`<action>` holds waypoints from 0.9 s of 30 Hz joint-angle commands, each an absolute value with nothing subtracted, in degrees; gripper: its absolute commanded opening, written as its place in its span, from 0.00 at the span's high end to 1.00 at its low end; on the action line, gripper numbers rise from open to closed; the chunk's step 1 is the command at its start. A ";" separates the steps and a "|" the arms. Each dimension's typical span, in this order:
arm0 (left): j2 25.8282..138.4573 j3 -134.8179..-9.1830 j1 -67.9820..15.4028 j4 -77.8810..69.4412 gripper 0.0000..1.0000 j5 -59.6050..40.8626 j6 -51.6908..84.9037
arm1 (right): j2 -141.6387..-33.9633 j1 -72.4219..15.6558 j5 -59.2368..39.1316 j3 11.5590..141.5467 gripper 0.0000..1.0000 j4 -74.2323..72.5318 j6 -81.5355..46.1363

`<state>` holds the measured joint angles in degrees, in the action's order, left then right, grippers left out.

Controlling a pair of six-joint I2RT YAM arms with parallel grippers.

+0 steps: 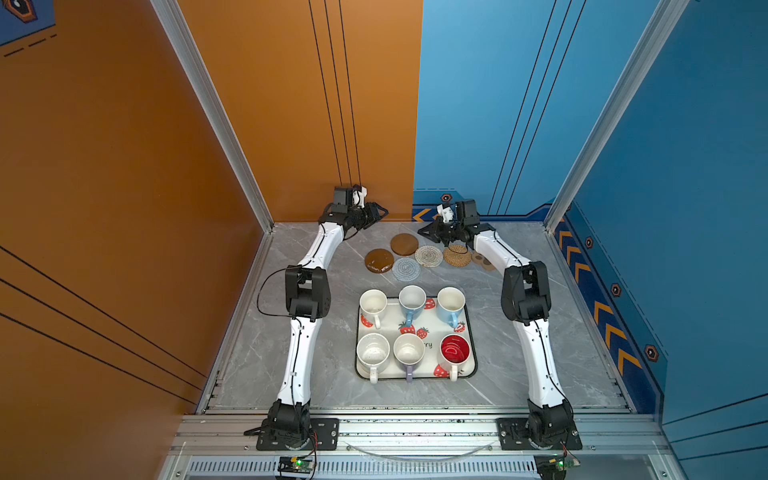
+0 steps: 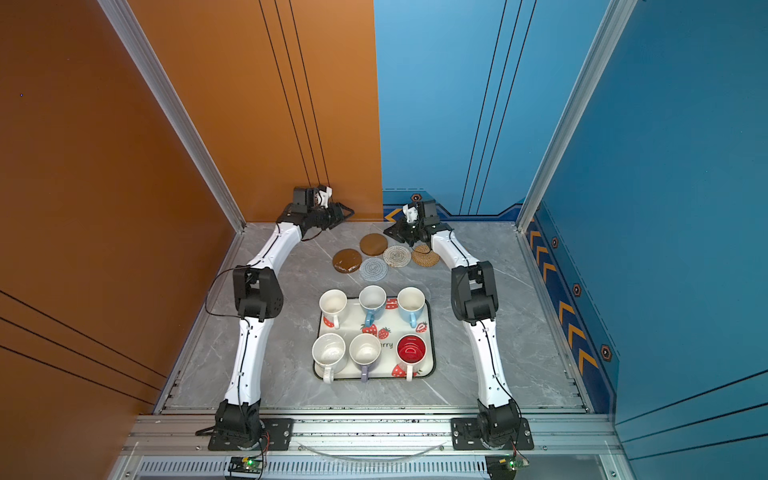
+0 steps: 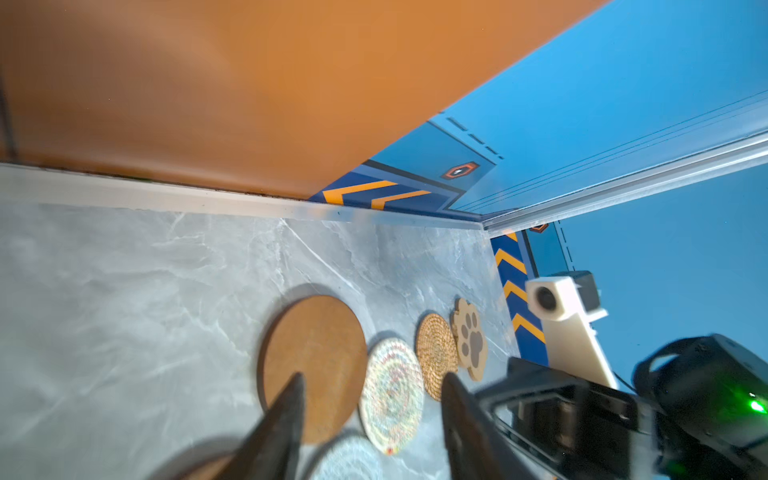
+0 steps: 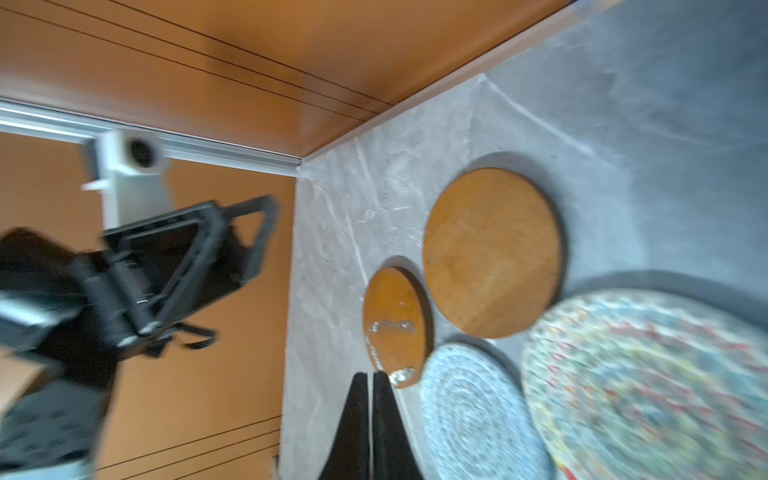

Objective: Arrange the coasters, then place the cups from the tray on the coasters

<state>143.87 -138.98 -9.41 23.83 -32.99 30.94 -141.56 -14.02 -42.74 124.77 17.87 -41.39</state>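
Top views, both alike: the cream tray (image 1: 432,322), dark-rimmed and printed with strawberries, sits mid-counter (image 1: 332,386) on the grey marble-patterned surface. Six glazed mugs stand on it in two rows. At the back are the plain white mug (image 1: 372,303), light blue mug (image 1: 412,298) and second light blue mug (image 1: 451,302). In front are the speckled white mug (image 1: 372,352), lavender mug (image 1: 408,350) and red-lined mug (image 1: 454,350).

Beyond the tray the coasters lie bunched, nearly edge to edge: glossy brown disc (image 1: 379,261), matte brown disc (image 1: 404,244), grey spiral (image 1: 406,269), cream spiral (image 1: 428,255), rattan round (image 1: 457,255). The paw-print coaster (image 1: 482,260) peeks out from behind the right forearm (image 1: 494,249), which blocks most of it. The left end effector (image 1: 380,214) hangs by the orange wall (image 1: 291,124), left of the discs. The right end effector (image 1: 426,232) points at the matte brown disc, just beside it.

Left wrist view: two black fingers (image 3: 286,415) stand spread and released, with nothing between them. Past them the matte brown disc, cream spiral, rattan round and paw-print coaster lie flat in a line, the paw showing dark pads on tan. The right arm's white camera housing (image 3: 561,303) crowds one corner.

Right wrist view, blurry: the fingers (image 4: 357,407) are pressed together, clenched on nothing, tips near the glossy brown disc, which carries pale worn patches. The grey spiral and the colour-flecked cream spiral fill one side. The left end effector is a dark smear against the orange wall.
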 commanded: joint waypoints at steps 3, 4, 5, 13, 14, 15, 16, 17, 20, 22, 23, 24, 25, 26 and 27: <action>140.04 -130.65 -13.71 40.45 0.72 -22.09 17.87 | -141.41 -14.28 -35.80 126.70 1.00 34.83 -30.33; 139.93 -130.00 -14.24 41.31 0.75 -21.55 17.24 | -141.94 -14.29 -35.24 127.39 1.00 36.18 -29.62; 139.96 -129.36 -14.70 42.17 0.78 -21.28 16.77 | -142.45 -14.33 -34.58 128.18 1.00 37.61 -28.83; 142.59 -132.37 -19.03 49.55 0.68 -11.25 11.47 | -143.49 -14.94 -31.44 129.64 1.00 40.21 -26.58; 142.73 -132.70 -19.45 50.00 0.65 -9.83 10.90 | -143.44 -14.96 -31.16 129.72 1.00 40.38 -26.26; 142.74 -132.80 -19.75 50.25 0.62 -8.44 10.64 | -143.52 -14.94 -30.98 129.79 1.00 40.56 -26.07; 142.67 -132.80 -19.97 50.22 0.59 -7.14 10.43 | -143.67 -14.95 -30.79 129.88 1.00 40.70 -25.87; 142.65 -132.80 -20.21 50.19 0.57 -6.15 9.94 | -143.72 -14.94 -30.53 129.98 1.00 40.93 -25.60; 142.55 -132.71 -21.07 50.42 0.52 -2.98 8.74 | -144.56 -15.12 -29.68 130.87 1.00 41.93 -24.77; 142.63 -132.54 -21.67 50.38 0.50 -0.95 7.89 | -145.83 -15.27 -29.48 132.55 1.00 43.02 -24.31; 142.78 -132.44 -22.03 50.43 0.50 0.12 7.69 | -146.73 -15.37 -29.53 133.61 1.00 43.63 -24.26; 142.94 -132.45 -22.29 50.39 0.49 0.87 7.42 | -147.28 -15.46 -29.62 134.36 1.00 43.96 -24.17; 143.12 -132.39 -22.61 50.45 0.49 1.69 7.06 | -147.89 -15.55 -29.71 135.02 1.00 44.23 -24.21; 143.32 -132.32 -22.84 50.53 0.49 2.77 6.94 | -148.39 -15.62 -29.79 135.57 1.00 44.30 -24.27; 143.48 -132.23 -23.03 50.54 0.49 3.57 6.80 | -148.79 -15.69 -29.79 135.89 1.00 44.34 -24.33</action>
